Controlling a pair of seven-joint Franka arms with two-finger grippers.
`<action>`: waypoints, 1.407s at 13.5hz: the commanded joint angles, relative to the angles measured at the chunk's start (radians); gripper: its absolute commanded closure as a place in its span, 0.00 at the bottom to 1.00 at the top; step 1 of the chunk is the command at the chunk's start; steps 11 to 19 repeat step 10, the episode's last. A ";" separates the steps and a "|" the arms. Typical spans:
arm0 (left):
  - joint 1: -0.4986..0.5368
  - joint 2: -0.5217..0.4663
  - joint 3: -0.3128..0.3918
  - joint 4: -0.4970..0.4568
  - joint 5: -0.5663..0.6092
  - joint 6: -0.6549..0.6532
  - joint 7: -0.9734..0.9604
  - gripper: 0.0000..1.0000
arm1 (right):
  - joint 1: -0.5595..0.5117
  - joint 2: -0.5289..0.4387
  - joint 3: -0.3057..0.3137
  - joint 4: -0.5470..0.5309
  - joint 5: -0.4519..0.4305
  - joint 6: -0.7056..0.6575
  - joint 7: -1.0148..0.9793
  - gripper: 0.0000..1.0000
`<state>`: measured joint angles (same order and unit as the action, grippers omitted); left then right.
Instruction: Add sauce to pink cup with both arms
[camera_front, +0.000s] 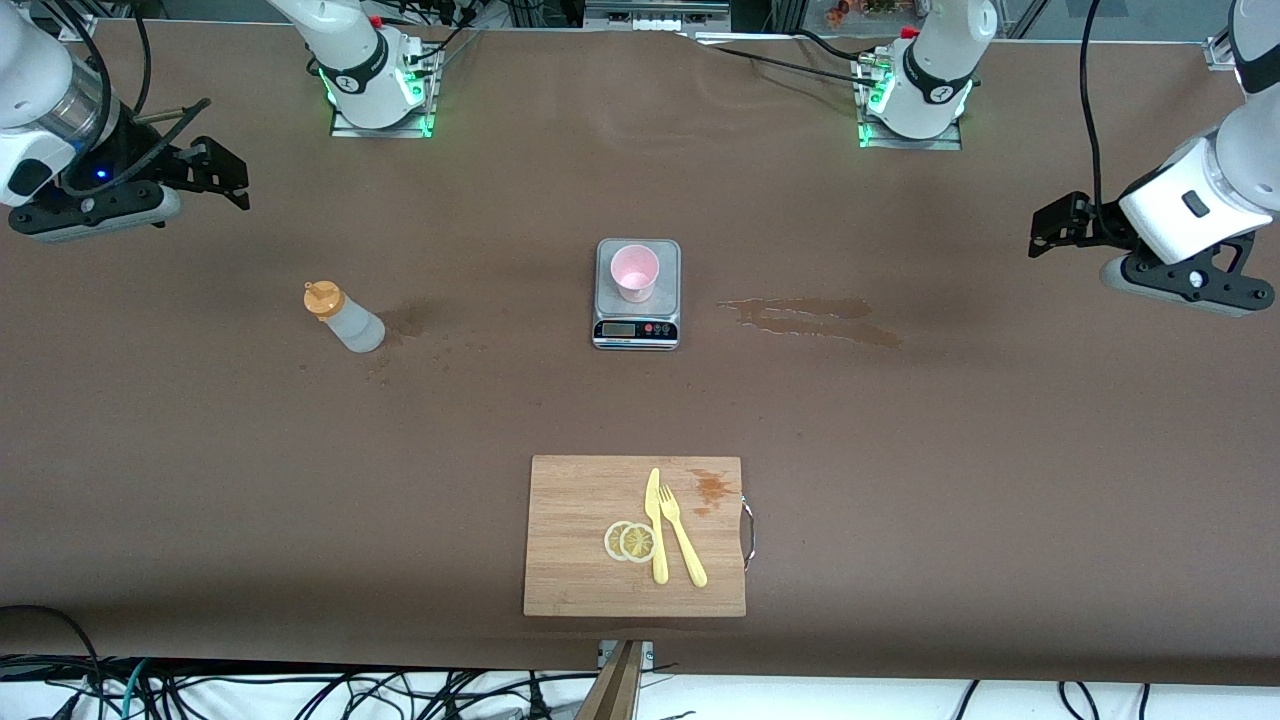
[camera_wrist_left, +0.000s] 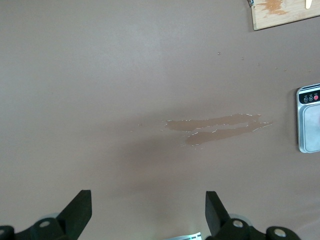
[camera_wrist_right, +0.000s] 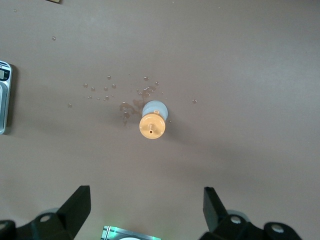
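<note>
Fingers spread wide and empty, the left gripper (camera_front: 1040, 228) and right gripper (camera_front: 232, 177) hover over the desk's (camera_front: 1000, 450) ends, the pink cup (camera_front: 634, 272) on the scale (camera_front: 637, 328), the sauce bottle (camera_front: 343, 316) at its nine o'clock.

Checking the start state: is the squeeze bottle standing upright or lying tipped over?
Upright. The squeeze bottle stands on the table, orange cap on top; the right wrist view looks straight down onto that cap.
</note>
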<state>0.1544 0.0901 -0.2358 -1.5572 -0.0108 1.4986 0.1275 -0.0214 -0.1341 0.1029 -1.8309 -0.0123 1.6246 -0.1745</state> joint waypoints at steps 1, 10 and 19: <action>-0.004 0.051 -0.005 0.092 0.023 -0.008 0.004 0.00 | 0.020 0.011 -0.018 0.033 -0.005 -0.023 0.012 0.00; -0.002 0.054 -0.005 0.092 0.022 -0.009 0.007 0.00 | 0.020 0.007 -0.020 0.056 -0.002 -0.025 0.016 0.00; -0.002 0.054 -0.005 0.092 0.022 -0.009 0.007 0.00 | 0.020 0.007 -0.020 0.056 -0.002 -0.025 0.016 0.00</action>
